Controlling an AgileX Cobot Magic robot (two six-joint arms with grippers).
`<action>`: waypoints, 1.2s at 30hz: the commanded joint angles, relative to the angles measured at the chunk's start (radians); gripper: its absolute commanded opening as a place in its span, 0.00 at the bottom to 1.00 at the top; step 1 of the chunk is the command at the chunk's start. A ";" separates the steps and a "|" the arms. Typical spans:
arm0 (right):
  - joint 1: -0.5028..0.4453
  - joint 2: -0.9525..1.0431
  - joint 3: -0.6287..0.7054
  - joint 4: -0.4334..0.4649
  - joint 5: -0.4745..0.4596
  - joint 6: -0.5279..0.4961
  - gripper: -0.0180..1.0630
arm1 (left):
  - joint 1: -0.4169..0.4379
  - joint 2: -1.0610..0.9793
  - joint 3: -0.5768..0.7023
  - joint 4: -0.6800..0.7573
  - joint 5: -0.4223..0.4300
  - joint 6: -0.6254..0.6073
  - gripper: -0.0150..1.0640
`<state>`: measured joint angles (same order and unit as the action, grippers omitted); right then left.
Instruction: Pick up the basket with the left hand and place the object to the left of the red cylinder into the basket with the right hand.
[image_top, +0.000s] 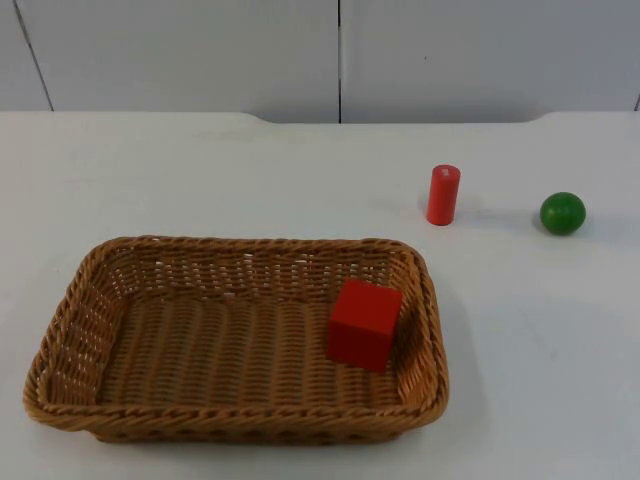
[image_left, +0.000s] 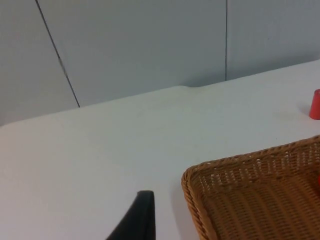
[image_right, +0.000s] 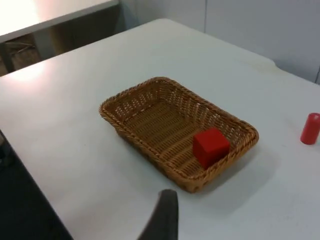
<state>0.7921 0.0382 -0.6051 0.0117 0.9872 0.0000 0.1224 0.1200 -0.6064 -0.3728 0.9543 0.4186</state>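
A woven wicker basket (image_top: 70, 330) sits flat on the white table (image_top: 200, 180), its long side facing the camera in the top view. Inside it, a red cube (image_top: 364, 323) rests on the woven floor close to the basket's right-hand short wall. Farther back on the table and to the right, a red cylinder (image_top: 443, 194) stands upright, well apart from the basket. A green ball (image_top: 563, 213) lies to the cylinder's right, with bare table between the 2. Behind them the table ends at a grey partition wall (image_top: 200, 50).

From the left wrist view, 1 black fingertip of the left gripper (image_left: 137, 217) stands near a corner of the basket (image_left: 240, 170) without touching it; the red cylinder (image_left: 315, 104) is partly seen beyond. From the right wrist view, 1 black fingertip of the right gripper (image_right: 162, 215) is held above the table, apart from the basket (image_right: 125, 107), with the red cube (image_right: 211, 146) inside it and the red cylinder (image_right: 310, 128) off to the side. Whether either gripper's fingers are apart or together cannot be told.
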 joint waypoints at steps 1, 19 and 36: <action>0.000 -0.029 0.008 -0.012 0.026 0.014 0.72 | -0.004 -0.020 0.004 0.018 0.025 -0.014 0.99; -0.003 -0.038 0.087 -0.028 0.091 0.022 0.72 | -0.004 -0.120 0.025 0.228 0.142 -0.203 0.99; -0.003 -0.038 0.087 -0.028 0.091 0.022 0.72 | -0.004 -0.120 0.108 0.313 0.124 -0.339 0.99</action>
<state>0.7921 0.0030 -0.5229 -0.0107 1.0784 0.0229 0.1224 0.0039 -0.5013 -0.1181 1.0910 0.1513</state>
